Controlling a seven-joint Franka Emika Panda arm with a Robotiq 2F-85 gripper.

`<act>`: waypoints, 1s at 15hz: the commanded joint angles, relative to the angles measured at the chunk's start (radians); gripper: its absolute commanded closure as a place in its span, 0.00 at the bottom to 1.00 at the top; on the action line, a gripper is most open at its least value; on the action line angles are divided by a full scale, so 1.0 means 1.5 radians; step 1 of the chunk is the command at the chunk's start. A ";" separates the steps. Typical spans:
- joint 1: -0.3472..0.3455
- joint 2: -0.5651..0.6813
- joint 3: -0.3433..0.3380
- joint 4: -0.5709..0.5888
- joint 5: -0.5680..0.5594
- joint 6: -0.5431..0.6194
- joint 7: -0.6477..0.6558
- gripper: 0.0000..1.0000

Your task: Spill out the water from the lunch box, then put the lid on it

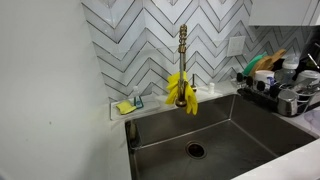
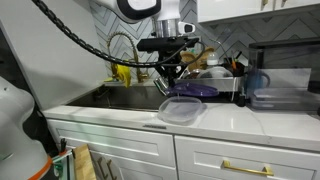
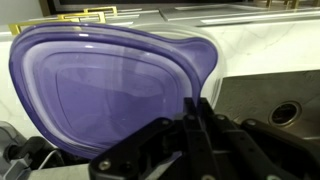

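Note:
The lunch box (image 2: 181, 110), clear plastic with rounded corners, stands upright on the white counter just right of the sink. My gripper (image 2: 169, 78) hangs above and a little behind it. In the wrist view the gripper (image 3: 190, 108) is shut on the edge of the lid (image 3: 100, 90), a see-through purple lid with rounded corners that fills most of that view. In an exterior view the lid (image 2: 197, 90) shows as a dark purple shape held roughly level above the lunch box. I cannot tell whether there is water in the box.
The steel sink (image 1: 215, 125) with its drain (image 1: 195, 150) lies beside the counter. Yellow gloves (image 1: 181, 90) hang on the brass faucet (image 1: 183, 45). A dish rack (image 2: 225, 80) full of dishes stands behind the box. Another clear container (image 2: 280, 97) sits further along the counter.

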 commanded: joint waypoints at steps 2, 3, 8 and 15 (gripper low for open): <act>0.026 -0.068 -0.018 -0.069 0.012 -0.023 -0.002 0.98; 0.031 -0.078 -0.019 -0.085 0.015 -0.016 -0.008 0.98; 0.056 -0.108 -0.026 -0.145 0.037 0.027 -0.014 0.98; 0.066 -0.112 -0.023 -0.208 0.006 0.142 -0.018 0.98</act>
